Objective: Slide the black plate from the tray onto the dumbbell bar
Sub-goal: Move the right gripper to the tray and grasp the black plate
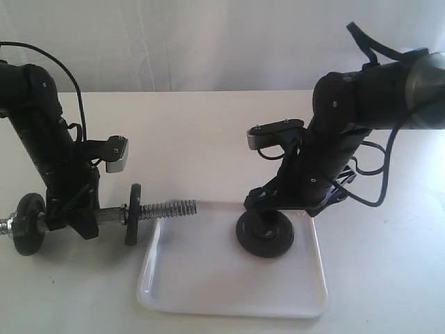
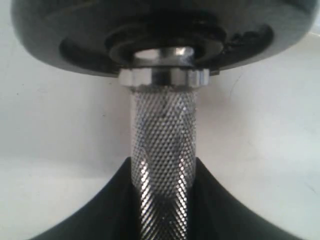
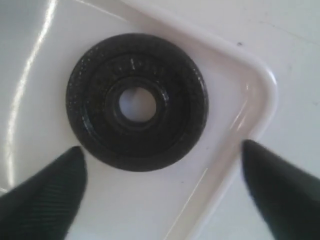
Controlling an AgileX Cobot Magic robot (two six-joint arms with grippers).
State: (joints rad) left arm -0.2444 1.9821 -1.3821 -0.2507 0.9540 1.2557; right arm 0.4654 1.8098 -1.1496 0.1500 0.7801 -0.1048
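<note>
plate not yet picked up, bar held ready

left of the tray (image 1: 208,285), the left gripper (image 1: 76,219) is clenched on the knurled middle of the bar (image 2: 162,135) and holds it roughly level. an outer disc (image 1: 29,224) sits on the bar's end farthest from the tray. an inner disc (image 1: 133,213) sits between the gripper and the tray. past that disc the threaded end is bare and reaches over the tray's left rim, pointing across it.

inside the tray, near its back right corner, the plate (image 3: 175,75) lies flat with its hole facing up. the right gripper (image 3: 160,147) hangs directly over it, released. its fingers (image 3: 50,195) are spread wide to either side, and in the right wrist view they are not touching the plate.

the task looks barely begun. the bar seems ready to receive the plate, but nothing has left the tray. what is left is nearly everything: close on the plate, lift it clear of the tray, and turn it on edge so the hole faces the threaded end. then carry it towards the tray's left rim and slide it along the thread up to the inner disc.
</note>
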